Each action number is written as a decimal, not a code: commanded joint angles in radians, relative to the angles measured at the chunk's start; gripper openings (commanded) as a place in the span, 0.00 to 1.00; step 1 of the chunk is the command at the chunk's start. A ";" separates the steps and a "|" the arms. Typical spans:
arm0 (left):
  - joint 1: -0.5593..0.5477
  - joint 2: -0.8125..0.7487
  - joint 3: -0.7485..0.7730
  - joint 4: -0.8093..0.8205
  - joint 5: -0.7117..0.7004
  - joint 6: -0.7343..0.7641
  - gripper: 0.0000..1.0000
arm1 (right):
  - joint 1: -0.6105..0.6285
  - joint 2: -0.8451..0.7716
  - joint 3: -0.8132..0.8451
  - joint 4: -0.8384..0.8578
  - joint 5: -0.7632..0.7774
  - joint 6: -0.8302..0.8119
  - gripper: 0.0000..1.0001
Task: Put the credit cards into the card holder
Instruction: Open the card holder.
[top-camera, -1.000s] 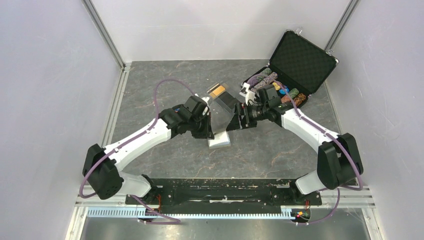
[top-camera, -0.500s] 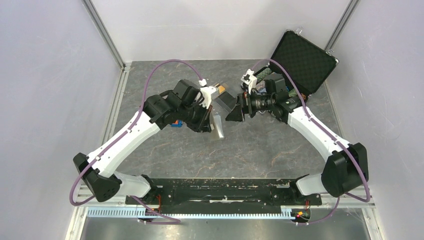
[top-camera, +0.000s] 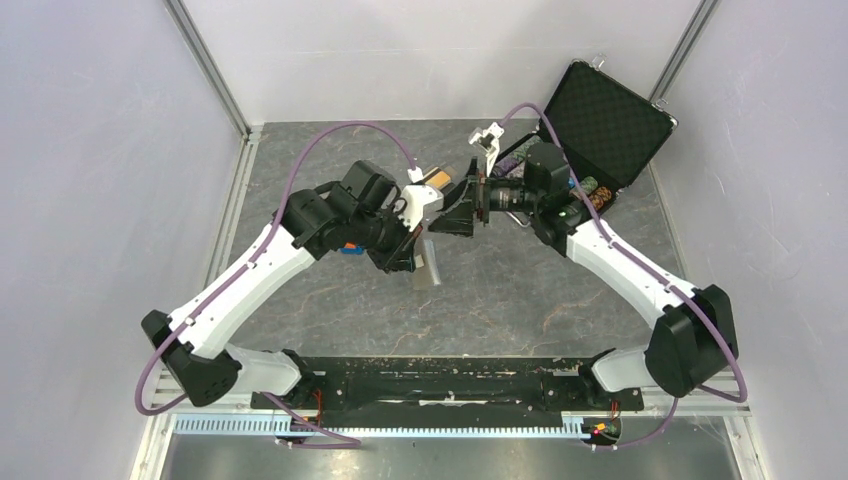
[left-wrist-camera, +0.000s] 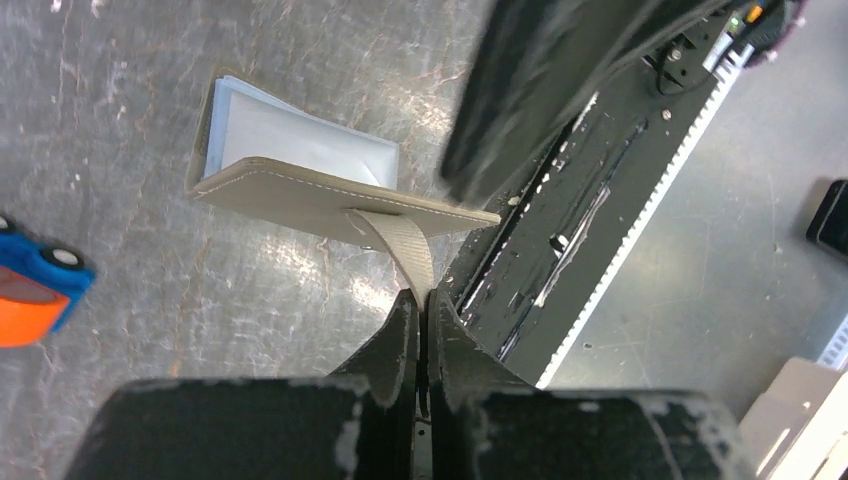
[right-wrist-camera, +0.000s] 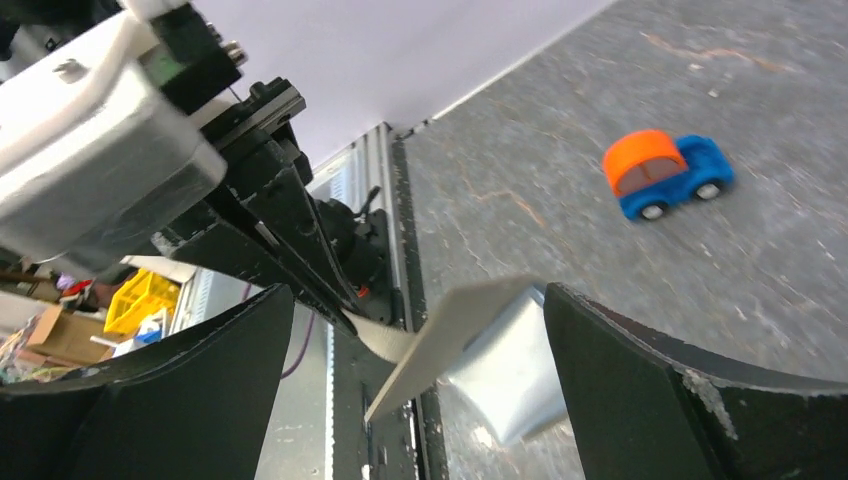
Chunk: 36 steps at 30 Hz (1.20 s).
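We have the card holder (left-wrist-camera: 330, 195) up off the table, near the middle of the overhead frame. The left gripper (left-wrist-camera: 421, 300) is clenched on nothing more than its narrow strap (left-wrist-camera: 405, 250). In the left wrist view the holder dangles half open, taupe flap toward us and pale blue lining behind.

We judge it light and soft. Held by the strap alone it should swing and sag, so a pinch on a stiff flap edge would better steady the pocket mouth. The right gripper (top-camera: 455, 213) is spread wide and holds nothing. It faces the holder, which shows between its fingers in the right wrist view.

One orange-tan credit card (top-camera: 436, 179) peeks out just above the two grippers. We cannot see the black cards. We expect them to be thin, stiff and slick, and best taken by their long edges.

The black briefcase (top-camera: 605, 120) stands open at upper right, with poker chips (top-camera: 590, 192) inside. A toy car (right-wrist-camera: 665, 172) sits on the table.
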<state>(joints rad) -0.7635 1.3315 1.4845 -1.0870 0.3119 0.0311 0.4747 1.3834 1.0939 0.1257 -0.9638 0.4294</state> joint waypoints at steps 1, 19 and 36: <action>-0.004 -0.091 -0.004 0.058 0.151 0.210 0.02 | 0.033 0.037 -0.045 0.337 -0.043 0.203 0.98; -0.002 -0.215 -0.151 0.261 0.311 0.271 0.02 | 0.116 0.222 -0.202 1.593 -0.258 1.162 0.73; 0.000 -0.228 -0.178 0.352 0.179 0.174 0.02 | 0.116 -0.019 -0.175 0.197 -0.181 0.084 0.65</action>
<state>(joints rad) -0.7654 1.1282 1.3087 -0.8192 0.5461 0.2699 0.5873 1.3880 0.8616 0.7029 -1.1660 0.8356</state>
